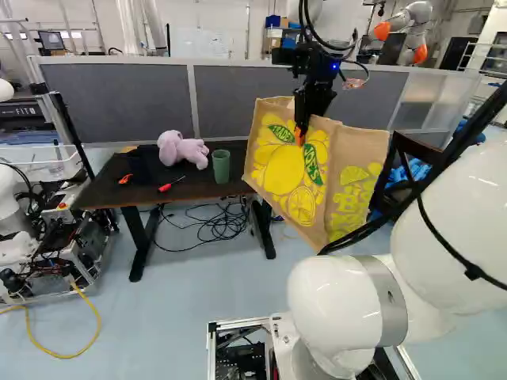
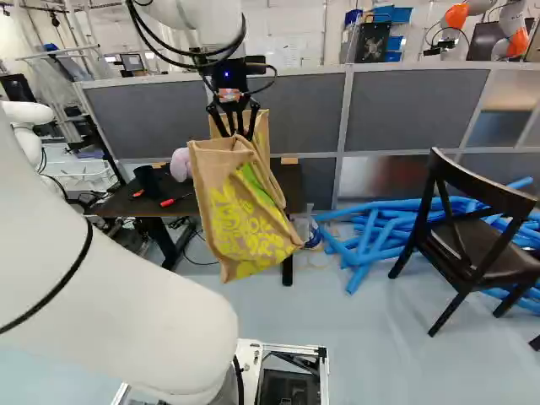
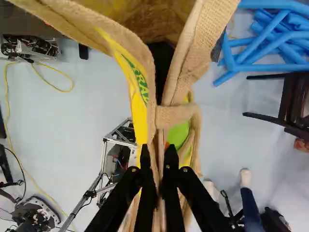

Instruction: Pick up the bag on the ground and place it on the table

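My gripper point(image 1: 301, 133) is shut on the upper edge of the tan bag point(image 1: 339, 149), which hangs in the air, tilted, by the right end of the dark table point(image 1: 107, 194). Yellow lemon prints cover the bag's sides in both base views. Looking along the wrist, the fingers of the gripper point(image 3: 158, 157) pinch the fabric of the bag point(image 3: 193, 63) from both sides, and its mouth gapes ahead of them. In the right base view the bag point(image 2: 240, 215) hides part of the table.
On the table stand a pink plush toy point(image 1: 182, 150), a green cup point(image 1: 221, 165) and a red screwdriver point(image 1: 170, 184). A dark chair point(image 2: 481, 228) and blue tubes point(image 2: 367, 240) are at the right. Grey partitions point(image 1: 115, 99) stand behind; another robot point(image 1: 412, 28) is beyond them.
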Available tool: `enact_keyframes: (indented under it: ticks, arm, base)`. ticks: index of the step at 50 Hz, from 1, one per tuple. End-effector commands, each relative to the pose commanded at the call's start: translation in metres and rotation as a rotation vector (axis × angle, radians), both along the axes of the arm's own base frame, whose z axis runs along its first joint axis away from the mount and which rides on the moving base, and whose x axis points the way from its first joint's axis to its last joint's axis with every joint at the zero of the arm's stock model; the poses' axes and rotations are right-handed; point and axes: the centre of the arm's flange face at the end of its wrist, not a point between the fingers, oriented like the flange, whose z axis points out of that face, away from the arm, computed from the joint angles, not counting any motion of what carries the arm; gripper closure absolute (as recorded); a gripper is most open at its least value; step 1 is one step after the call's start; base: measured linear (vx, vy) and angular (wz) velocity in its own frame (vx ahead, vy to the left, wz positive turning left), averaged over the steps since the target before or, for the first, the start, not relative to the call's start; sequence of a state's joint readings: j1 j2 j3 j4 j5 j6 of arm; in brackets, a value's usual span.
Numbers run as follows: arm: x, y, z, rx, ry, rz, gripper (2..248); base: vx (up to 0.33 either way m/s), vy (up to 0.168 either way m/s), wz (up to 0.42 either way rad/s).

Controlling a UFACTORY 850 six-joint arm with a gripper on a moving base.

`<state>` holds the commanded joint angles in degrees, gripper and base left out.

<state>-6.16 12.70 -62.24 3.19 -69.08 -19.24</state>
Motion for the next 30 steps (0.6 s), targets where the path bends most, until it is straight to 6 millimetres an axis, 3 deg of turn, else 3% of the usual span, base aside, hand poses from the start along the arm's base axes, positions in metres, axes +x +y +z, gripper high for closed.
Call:
enact_keyframes:
  ticks: [18,30]
  arm:
    - [0.0000,0.0000,0.0000,0.000,0.000,0.000,228]
    - [0.0000,0.0000,0.0000,0.000,0.000,0.000,228]
  base:
    - [0.162,-0.122,0.216]
    - [0.164,-0.161,0.029]
